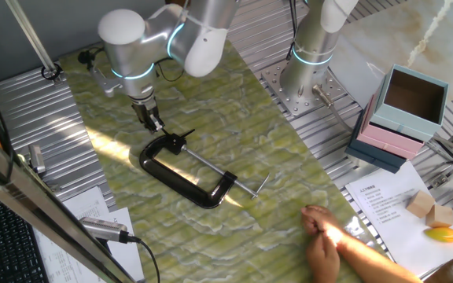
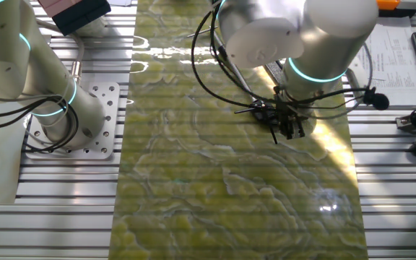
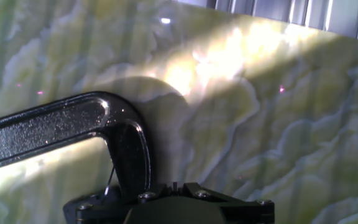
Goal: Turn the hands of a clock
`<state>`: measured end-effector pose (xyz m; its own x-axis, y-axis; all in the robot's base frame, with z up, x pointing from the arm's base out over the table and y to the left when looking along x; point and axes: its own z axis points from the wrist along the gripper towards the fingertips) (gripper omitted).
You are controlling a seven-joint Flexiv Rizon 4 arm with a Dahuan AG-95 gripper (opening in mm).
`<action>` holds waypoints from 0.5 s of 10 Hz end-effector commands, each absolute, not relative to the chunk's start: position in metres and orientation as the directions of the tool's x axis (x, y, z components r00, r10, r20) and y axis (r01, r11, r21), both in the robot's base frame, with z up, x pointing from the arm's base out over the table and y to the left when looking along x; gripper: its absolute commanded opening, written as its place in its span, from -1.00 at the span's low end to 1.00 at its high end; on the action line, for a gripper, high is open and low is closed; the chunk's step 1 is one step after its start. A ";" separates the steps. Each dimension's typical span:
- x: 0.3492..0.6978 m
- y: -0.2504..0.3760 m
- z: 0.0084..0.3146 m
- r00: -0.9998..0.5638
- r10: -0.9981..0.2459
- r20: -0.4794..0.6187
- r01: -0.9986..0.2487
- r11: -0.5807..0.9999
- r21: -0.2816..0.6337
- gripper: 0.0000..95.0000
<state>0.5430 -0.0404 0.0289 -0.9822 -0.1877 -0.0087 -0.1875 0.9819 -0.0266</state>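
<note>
A black C-clamp [image 1: 181,174] lies on the green marbled mat [image 1: 234,118], its long screw pointing to the lower right. I cannot make out a clock in its jaw; any small object there is too small to tell. My gripper [image 1: 156,123] hangs just above the clamp's upper-left end, and its fingers look closed together with nothing between them. In the hand view the clamp's curved frame [image 3: 61,132] fills the lower left, just ahead of the finger bases. In the other fixed view the gripper [image 2: 289,128] hides most of the clamp.
A person's hand [image 1: 325,240] rests on the mat's front right corner. A second arm's base [image 1: 305,75] stands at the back. Pink and blue boxes [image 1: 399,114], papers and wooden blocks [image 1: 429,209] lie to the right. A keyboard [image 1: 2,236] is at the left.
</note>
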 end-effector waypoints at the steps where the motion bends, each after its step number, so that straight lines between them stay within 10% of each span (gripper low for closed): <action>1: 0.538 -0.041 0.029 -0.982 -0.187 -0.009 -0.187 0.982 -0.028 -1.00; 5: 0.529 -0.041 0.025 -0.981 -0.191 -0.013 -0.191 0.981 -0.025 -1.00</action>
